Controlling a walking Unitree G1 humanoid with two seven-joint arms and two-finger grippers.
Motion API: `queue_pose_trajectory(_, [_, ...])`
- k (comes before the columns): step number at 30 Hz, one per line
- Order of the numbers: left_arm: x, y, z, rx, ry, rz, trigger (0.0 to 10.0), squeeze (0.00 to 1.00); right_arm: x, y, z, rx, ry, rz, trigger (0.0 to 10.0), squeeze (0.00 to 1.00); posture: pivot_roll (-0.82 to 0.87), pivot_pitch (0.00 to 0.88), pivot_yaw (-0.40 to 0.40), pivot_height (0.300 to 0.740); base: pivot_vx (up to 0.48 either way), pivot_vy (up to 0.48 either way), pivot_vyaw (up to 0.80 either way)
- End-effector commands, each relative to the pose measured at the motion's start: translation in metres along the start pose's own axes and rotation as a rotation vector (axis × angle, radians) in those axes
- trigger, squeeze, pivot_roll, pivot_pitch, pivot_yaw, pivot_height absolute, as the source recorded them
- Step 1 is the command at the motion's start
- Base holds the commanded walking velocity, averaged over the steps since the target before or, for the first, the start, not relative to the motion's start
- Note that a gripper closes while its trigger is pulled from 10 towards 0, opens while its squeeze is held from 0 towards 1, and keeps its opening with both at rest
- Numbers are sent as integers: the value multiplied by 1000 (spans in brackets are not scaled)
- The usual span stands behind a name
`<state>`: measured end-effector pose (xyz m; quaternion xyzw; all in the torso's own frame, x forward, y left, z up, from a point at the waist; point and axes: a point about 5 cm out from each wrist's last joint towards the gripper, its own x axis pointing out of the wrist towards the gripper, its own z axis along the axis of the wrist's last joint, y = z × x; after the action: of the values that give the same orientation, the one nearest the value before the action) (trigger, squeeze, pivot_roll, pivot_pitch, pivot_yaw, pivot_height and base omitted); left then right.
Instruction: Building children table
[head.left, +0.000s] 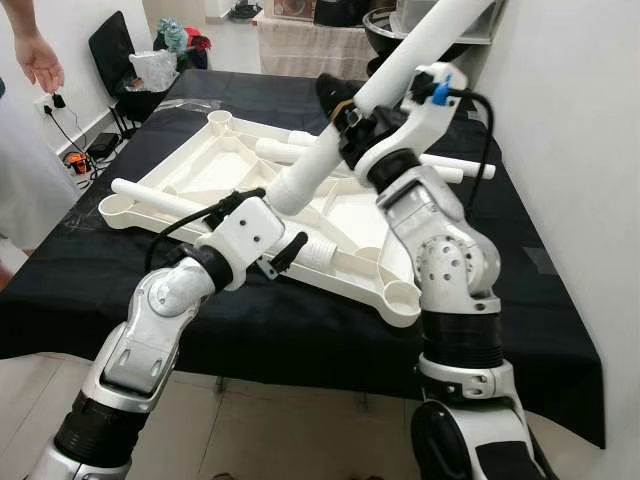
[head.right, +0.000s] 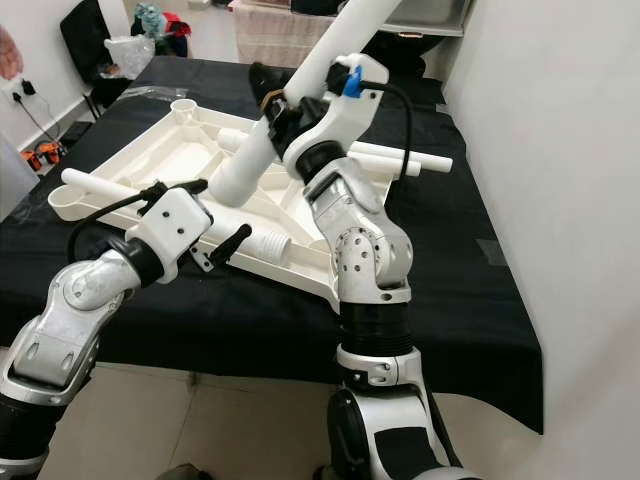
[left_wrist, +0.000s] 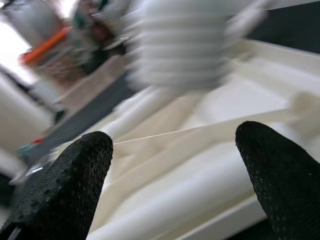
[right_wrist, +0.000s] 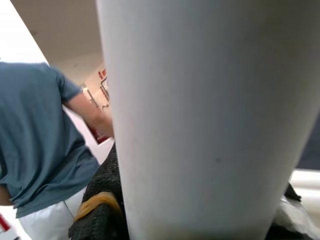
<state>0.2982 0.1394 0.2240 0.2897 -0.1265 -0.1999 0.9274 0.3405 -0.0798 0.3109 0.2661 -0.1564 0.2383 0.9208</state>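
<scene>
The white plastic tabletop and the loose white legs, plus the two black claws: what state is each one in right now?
White plastic tabletop: upside down on the black cloth.
Long white leg: tilted, threaded end over the tabletop.
Right gripper: shut on the long white leg.
Left gripper: open, holding nothing.
Loose white leg: lying across the tabletop's left edge.

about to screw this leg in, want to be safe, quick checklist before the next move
1. Right gripper shut on the white table leg: ok.
2. Leg's lower end seated in a socket of the tabletop: no.
3. Left gripper open, fingers free: ok.
4. Threaded leg end near the left gripper, ungrasped: ok.
5. Person's hand away from the tabletop: ok.
</scene>
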Motion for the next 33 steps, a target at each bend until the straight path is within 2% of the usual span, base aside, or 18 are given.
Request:
queue_pose_trajectory(1, [-4, 12, -4, 14, 27, 88, 10000, 0, 2, -2, 7, -31, -30, -4, 0, 0, 27, 22, -46, 740, 0, 0, 0])
queue_pose_trajectory(2, [-4, 12, -4, 14, 27, 88, 10000, 0, 2, -2, 7, -31, -30, -4, 0, 0, 27, 22, -46, 740, 0, 0, 0])
queue_pose_trajectory(3, [-5, 18, -3, 4, 24, 146, 10000, 0, 1, -7, 9, -66, -37, -25, 0, 0, 25, 24, -48, 740, 0, 0, 0])
queue_pose_trajectory(4, [-8, 19, 1, -78, 7, 215, 10000, 0, -2, -18, 10, -143, -32, -75, 2196, 0, 28, 27, -49, 740, 0, 0, 0])
queue_pose_trajectory(5, [-9, 16, 4, -165, -5, 255, 10000, 0, -4, -26, 11, -220, -27, -108, 10000, 0, 27, 27, -49, 740, 0, 0, 0])
queue_pose_trajectory(6, [-9, 16, 4, -165, -5, 255, 10000, 0, -4, -26, 11, -220, -27, -108, 10000, 0, 27, 27, -49, 740, 0, 0, 0])
queue_pose_trajectory(8, [-12, 5, 10, -269, -26, 263, 10000, 0, -12, -38, 9, -338, -11, -162, 10000, 0, 24, 30, -48, 740, 0, 0, 0])
queue_pose_trajectory(9, [-12, 5, 10, -269, -26, 263, 10000, 0, -12, -38, 9, -338, -11, -162, 10000, 0, 24, 30, -48, 740, 0, 0, 0])
queue_pose_trajectory(12, [-16, -12, 14, -353, -25, 265, 10000, 0, -24, -43, 5, -462, -2, -163, 10000, 0, 23, 30, -47, 740, 0, 0, 0])
queue_pose_trajectory(15, [-16, -17, 16, -407, -25, 275, 10000, 0, -29, -46, 2, -486, 6, -175, 10000, 0, 28, 33, -48, 740, 0, 0, 0])
queue_pose_trajectory(22, [-18, -29, 20, -389, -24, 262, 10000, 0, -40, -55, -5, -558, 49, -194, 10000, 0, 29, 34, -56, 740, 0, 0, 0])
queue_pose_trajectory(28, [-18, -29, 19, -407, -8, 280, 10000, 0, -41, -57, -6, -582, 64, -181, 10000, 0, 26, 36, -58, 740, 0, 0, 0])
queue_pose_trajectory(33, [-17, -29, 19, -407, -8, 284, 10000, 0, -38, -58, -2, -598, 51, -178, 10000, 0, 27, 35, -59, 740, 0, -393, 0])
